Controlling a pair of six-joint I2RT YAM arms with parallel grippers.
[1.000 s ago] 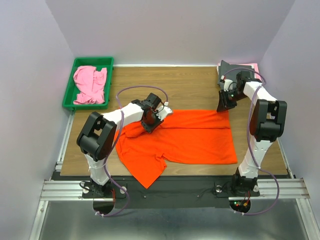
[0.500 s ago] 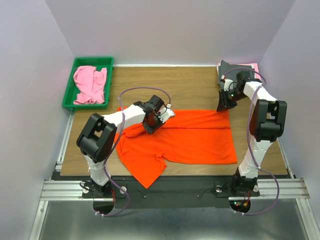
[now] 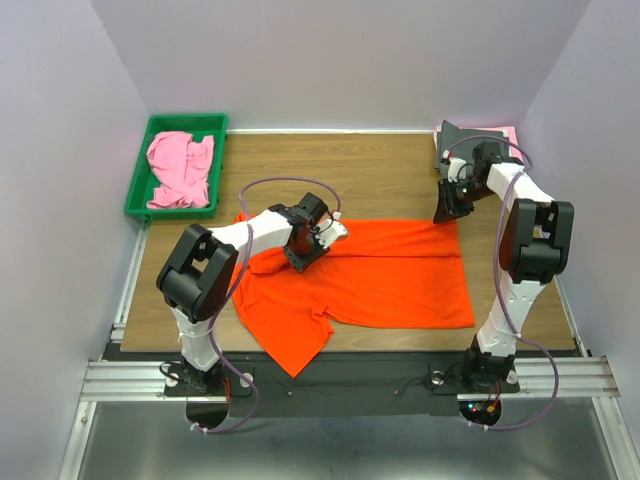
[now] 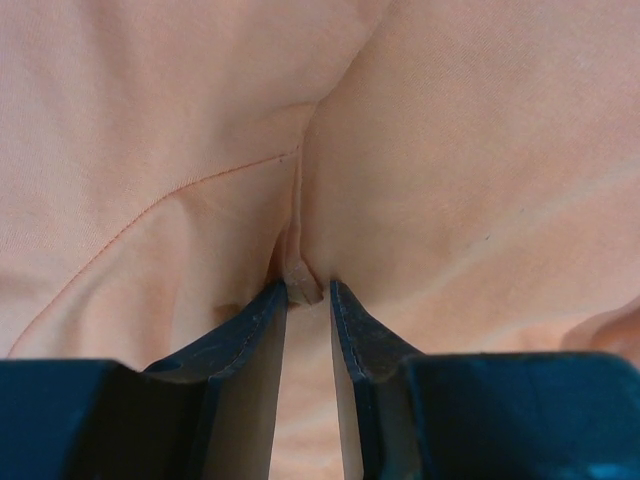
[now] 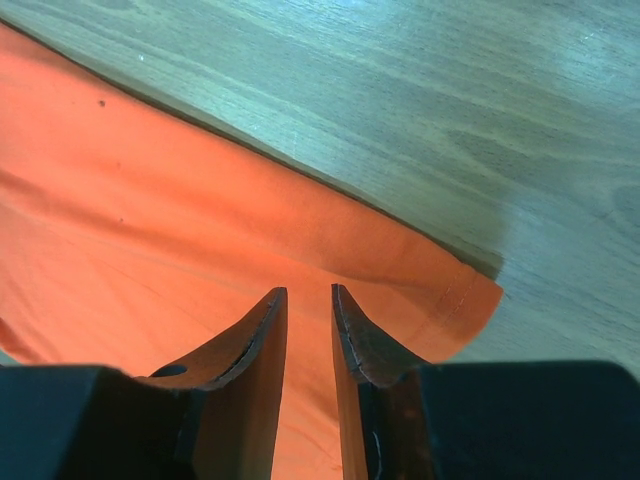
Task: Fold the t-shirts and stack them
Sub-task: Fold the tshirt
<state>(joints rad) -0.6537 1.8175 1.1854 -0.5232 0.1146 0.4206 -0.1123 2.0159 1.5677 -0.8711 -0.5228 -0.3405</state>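
The bright orange t-shirt [image 3: 390,275] lies spread across the wooden table, one sleeve hanging toward the near edge. My left gripper [image 3: 302,256] sits on its upper left part. In the left wrist view its tips [image 4: 308,290] stand a little apart around a small raised fold of the orange cloth [image 4: 450,150]. My right gripper [image 3: 443,213] is at the shirt's far right corner. In the right wrist view its jaws [image 5: 309,292] stand nearly closed on the orange cloth [image 5: 150,220] just inside the hemmed corner. A light pink t-shirt [image 3: 182,168] lies crumpled in the tray.
A green plastic tray [image 3: 140,185] stands at the back left. A dark grey cloth [image 3: 455,135] lies on something pink [image 3: 505,132] at the back right corner, behind the right arm. Bare wood [image 5: 400,100] shows beyond the shirt's far edge.
My left gripper has shifted a little to the right along the shirt. The right gripper has not moved.
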